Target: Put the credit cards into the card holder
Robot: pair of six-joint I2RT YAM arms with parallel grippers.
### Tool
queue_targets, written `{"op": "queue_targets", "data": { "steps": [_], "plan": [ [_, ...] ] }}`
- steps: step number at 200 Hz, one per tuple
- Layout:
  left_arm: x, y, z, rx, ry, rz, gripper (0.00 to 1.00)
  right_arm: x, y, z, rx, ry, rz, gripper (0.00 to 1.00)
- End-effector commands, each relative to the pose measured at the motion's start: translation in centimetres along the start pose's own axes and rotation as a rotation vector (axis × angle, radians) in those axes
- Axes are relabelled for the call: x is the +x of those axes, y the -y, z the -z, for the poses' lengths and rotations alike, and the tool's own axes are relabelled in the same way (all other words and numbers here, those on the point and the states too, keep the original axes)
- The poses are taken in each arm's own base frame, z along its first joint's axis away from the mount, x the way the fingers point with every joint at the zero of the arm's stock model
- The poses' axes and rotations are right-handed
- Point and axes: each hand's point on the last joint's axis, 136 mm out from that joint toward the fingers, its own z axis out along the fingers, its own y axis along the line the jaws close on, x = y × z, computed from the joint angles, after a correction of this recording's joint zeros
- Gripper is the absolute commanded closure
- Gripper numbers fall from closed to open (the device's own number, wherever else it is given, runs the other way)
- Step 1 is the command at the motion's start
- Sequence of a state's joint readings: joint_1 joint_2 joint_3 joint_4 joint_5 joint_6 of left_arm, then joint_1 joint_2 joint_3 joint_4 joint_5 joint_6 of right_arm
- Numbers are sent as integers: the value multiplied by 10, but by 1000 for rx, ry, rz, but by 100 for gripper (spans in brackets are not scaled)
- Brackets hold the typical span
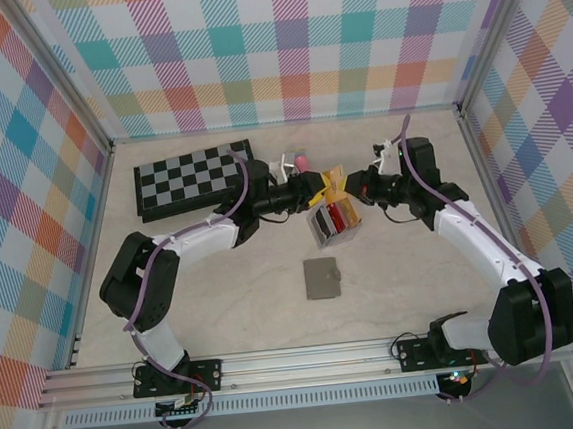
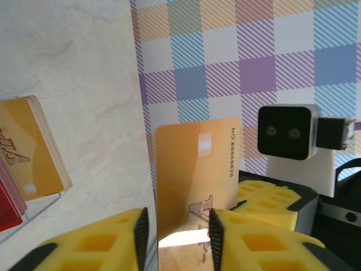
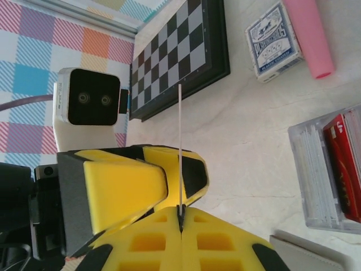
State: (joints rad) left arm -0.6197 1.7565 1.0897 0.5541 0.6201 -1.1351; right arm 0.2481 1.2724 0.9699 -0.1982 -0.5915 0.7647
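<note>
- Nearest the arm bases, the card holder lies flat on the pale table, a grey-brown square sitting by itself.
- Just past it, but not touching it, there's a clear slotted rack. Some credit cards stand in it: a red card and a stack of tan-yellow cards packed right against the red.
- A little beyond the rack, the right gripper is pinched tight on a single tan-yellow card. From its own wrist cam the card is edge-on, just a thin line poking straight out from the closed fingers.
- Facing it nose to nose is the left gripper. Its yellow fingers stand a bit apart, a fairly narrow gap, and the end of that same card sits in the gap with its gold face and printed number toward the left wrist cam. One card edge is just beside one pad and the other side tucks behind the other finger. I honestly can't tell if the pads are pressing on it.
- Further back, a blue-white card box lies on the table with a pink tube just beside it.
- Left of those, a black-and-grey chessboard lies flat near the back.
- Behind everything stand the pastel plaid walls.
</note>
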Motion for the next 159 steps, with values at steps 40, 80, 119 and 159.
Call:
{"op": "queue_targets", "data": {
  "steps": [40,80,119,159],
  "plan": [
    [-5,33,16,102,8,-69,95,-3,-18,11,-118,-38,-2,87],
    [1,33,20,119,-45,-93,100,-5,-23,17,-147,-80,24,74],
    [9,38,19,144,-102,-104,100,-8,-27,15,-190,-130,34,74],
    [9,41,18,152,-111,-106,100,-8,-26,12,-207,-151,29,82]
  ]
}}
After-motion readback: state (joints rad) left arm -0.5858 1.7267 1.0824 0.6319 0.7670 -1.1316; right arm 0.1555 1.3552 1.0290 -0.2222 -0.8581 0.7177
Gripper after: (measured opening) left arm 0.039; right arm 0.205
